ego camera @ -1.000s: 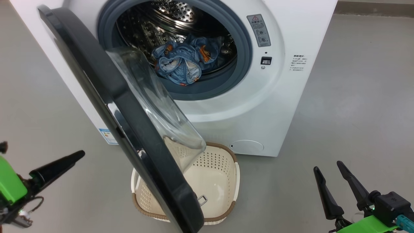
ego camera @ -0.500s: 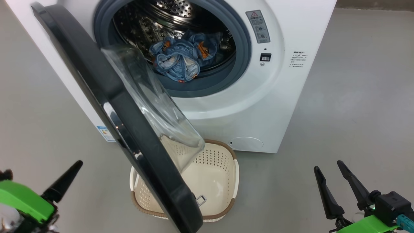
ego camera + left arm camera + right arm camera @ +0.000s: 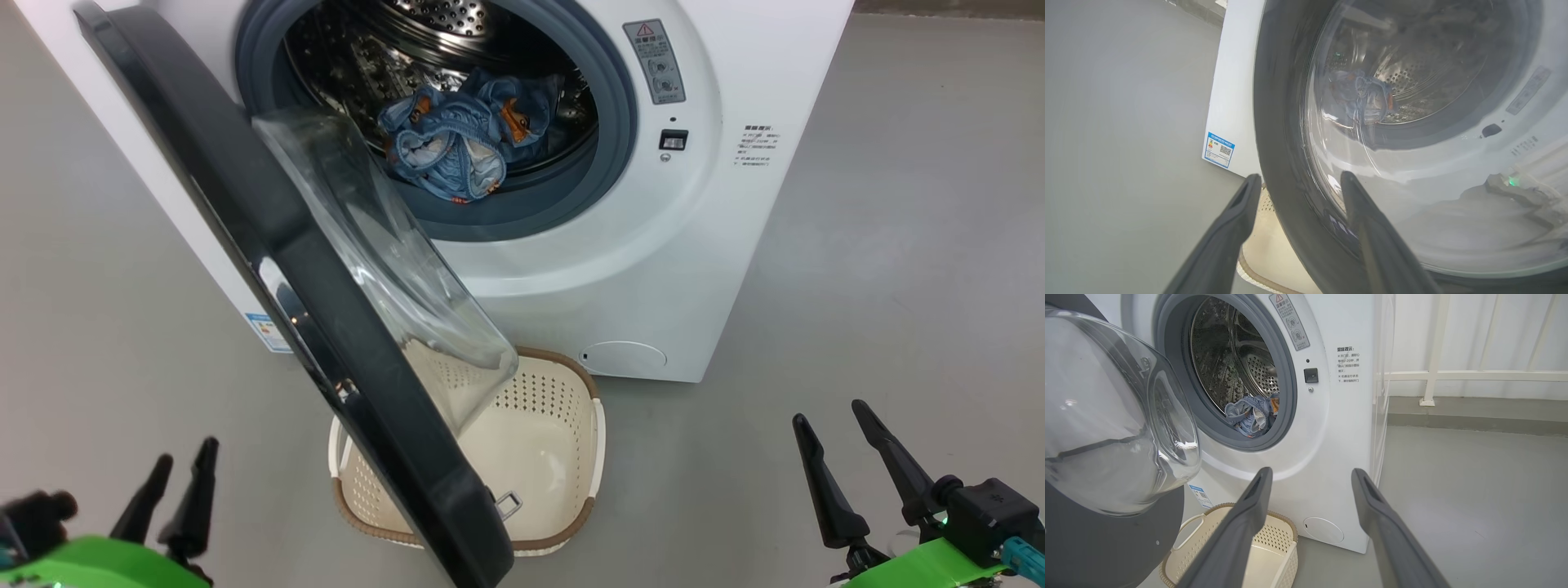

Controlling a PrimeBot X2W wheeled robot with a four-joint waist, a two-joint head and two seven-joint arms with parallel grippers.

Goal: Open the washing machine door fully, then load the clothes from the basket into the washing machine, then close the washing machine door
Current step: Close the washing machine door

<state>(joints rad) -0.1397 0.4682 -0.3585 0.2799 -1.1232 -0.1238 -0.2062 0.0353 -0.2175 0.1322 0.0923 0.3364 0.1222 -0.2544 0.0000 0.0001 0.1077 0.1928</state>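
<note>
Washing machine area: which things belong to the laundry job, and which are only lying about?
For the job: washing machine; door, standing open; clothes in the drum; basket on the floor.
Only there: blue label sticker; warning label; round cap; white railing.

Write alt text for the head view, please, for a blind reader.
A white washing machine stands with its door swung open and blue clothes in the drum. A cream basket sits on the floor below the door. The left gripper and right gripper, both open, hover at the bottom corners.
</note>
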